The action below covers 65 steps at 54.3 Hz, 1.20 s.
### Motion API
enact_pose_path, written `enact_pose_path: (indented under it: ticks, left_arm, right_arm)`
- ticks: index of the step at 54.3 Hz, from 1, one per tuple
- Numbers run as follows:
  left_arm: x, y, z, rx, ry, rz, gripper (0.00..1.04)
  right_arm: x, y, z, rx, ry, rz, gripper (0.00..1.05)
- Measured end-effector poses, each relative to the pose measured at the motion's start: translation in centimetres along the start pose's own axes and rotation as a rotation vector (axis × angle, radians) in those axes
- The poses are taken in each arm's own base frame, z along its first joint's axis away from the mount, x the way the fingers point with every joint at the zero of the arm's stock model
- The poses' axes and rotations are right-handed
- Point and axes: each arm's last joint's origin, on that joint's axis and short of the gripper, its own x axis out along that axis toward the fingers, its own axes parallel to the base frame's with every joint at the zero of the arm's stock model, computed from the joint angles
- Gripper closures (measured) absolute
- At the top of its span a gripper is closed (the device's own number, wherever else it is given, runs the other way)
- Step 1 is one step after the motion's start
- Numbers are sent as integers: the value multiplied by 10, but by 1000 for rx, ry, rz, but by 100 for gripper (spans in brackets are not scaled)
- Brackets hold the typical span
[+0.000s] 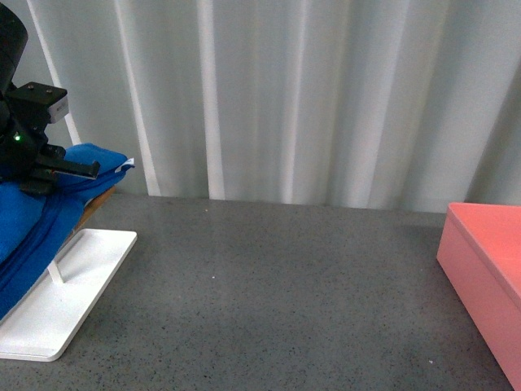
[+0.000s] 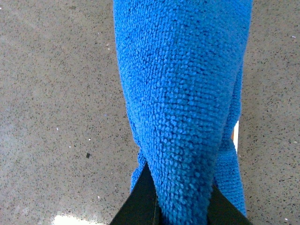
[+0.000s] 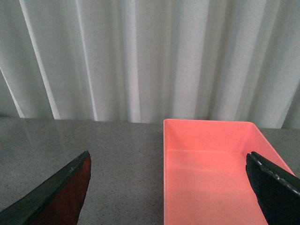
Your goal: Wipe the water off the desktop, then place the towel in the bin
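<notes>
Here, tag: a small white tag [image 1: 129,165] sits at the upper corner of the towel [image 1: 32,224]; any print on it is too small to read.
Towel: bright blue, pinched near its top and hanging in loose folds over the white tray [image 1: 77,297] at the tabletop's left side; its lower part runs out of the front view.
Left hand [image 1: 85,170]: closed on the towel and raised above the tray; its wrist view shows cloth bunched between two dark fingers [image 2: 140,201].
Right hand [image 3: 168,157]: spread wide, gripping nothing, with the bin ahead of it.
Bin [image 1: 480,261]: salmon pink, at the tabletop's right side, cut by the frame edge, well apart from the towel.
Tabletop [image 1: 277,293]: dark speckled grey; a wide open stretch lies between tray and bin.
Back edge: the tabletop ends at a pale pleated curtain [image 1: 285,98].
Wooden rod [image 1: 96,204]: tilted, showing just beside the towel's folds.
</notes>
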Motion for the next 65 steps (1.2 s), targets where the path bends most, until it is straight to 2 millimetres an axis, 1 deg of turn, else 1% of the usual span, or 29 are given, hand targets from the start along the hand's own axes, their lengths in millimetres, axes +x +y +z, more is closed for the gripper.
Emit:
enact_pose_path:
  ticks: [3,6,10,12,13,16,17,19,22,24,28,30,38,49,57,65]
  left_arm:
    - [-8,-2,8,6,-25,-17,99]
    - [-22,-5,20,13,-75,-36,99]
    - [-41,-9,32,26,-131,-59,99]
    - [-57,-13,39,37,-171,-78,99]
    - [-60,-15,40,39,-182,-87,99]
    - [-89,-26,49,65,-265,-145,99]
    - [-93,-28,50,68,-275,-155,99]
    - [-108,-36,51,83,-316,-200,99]
    - [-123,-45,50,99,-353,-247,99]
    - [-135,-55,47,113,-383,-297,99]
    - [-152,-70,41,136,-416,-362,99]
    - [-161,-81,35,146,-431,-411,99]
    - [-181,-113,17,156,-445,-534,99]
    - [-197,-147,0,114,-439,-647,99]
    - [-204,-161,-2,60,-439,-702,99]
    - [-202,-170,-4,-1,-409,-730,99]
  right_arm:
    - [0,0,0,0,0,0,7]
    - [0,0,0,0,0,0,7]
    - [0,0,0,0,0,0,7]
    - [0,0,0,0,0,0,7]
    - [0,0,0,0,0,0,7]
    - [0,0,0,0,0,0,7]
    - [0,0,0,0,0,0,7]
    - [0,0,0,0,0,0,7]
    - [0,0,0,0,0,0,7]
    - [0,0,0,0,0,0,7]
    - [0,0,0,0,0,0,7]
    - [0,0,0,0,0,0,7]
    - [0,0,0,0,0,0,7]
    - [0,0,0,0,0,0,7]
    - [0,0,0,0,0,0,7]
    - [0,0,0,0,0,0,7]
